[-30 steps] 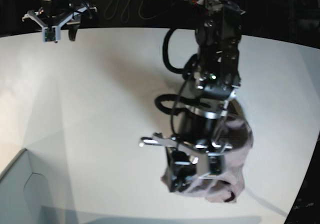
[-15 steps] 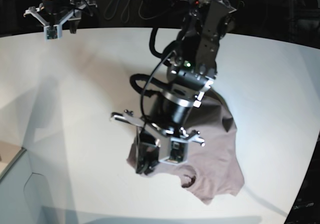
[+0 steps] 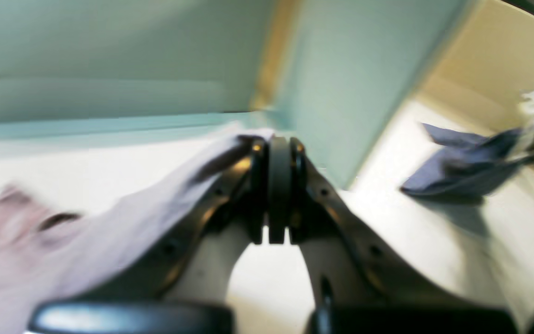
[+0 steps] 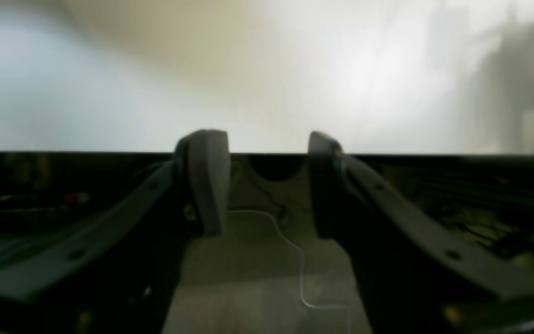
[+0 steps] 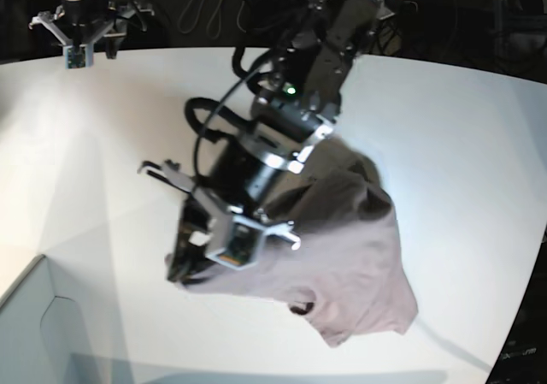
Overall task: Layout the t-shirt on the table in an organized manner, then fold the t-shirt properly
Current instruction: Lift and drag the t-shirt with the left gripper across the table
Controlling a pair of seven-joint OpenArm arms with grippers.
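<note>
The mauve-pink t-shirt (image 5: 342, 247) lies partly spread on the white table (image 5: 453, 127), its neck opening near the front edge. My left gripper (image 5: 179, 268) is shut on the shirt's left edge and holds it high over the table. In the left wrist view the left gripper (image 3: 278, 208) has its pads pressed together, with the shirt (image 3: 109, 232) trailing off to the left. My right gripper (image 5: 77, 38) is open and empty at the table's far left corner. In the right wrist view the right gripper (image 4: 267, 185) has its jaws apart with nothing between them.
A pale grey box corner (image 5: 38, 324) stands at the front left, close to my left gripper; its wall fills the left wrist view (image 3: 155, 60). A dark bluish blurred shape (image 3: 471, 162) shows at that view's right. Cables lie behind the table.
My left arm has pulled the shirt's edge leftward across the table, and the shirt has spread out from a bunched heap. The right gripper has shifted slightly left.
</note>
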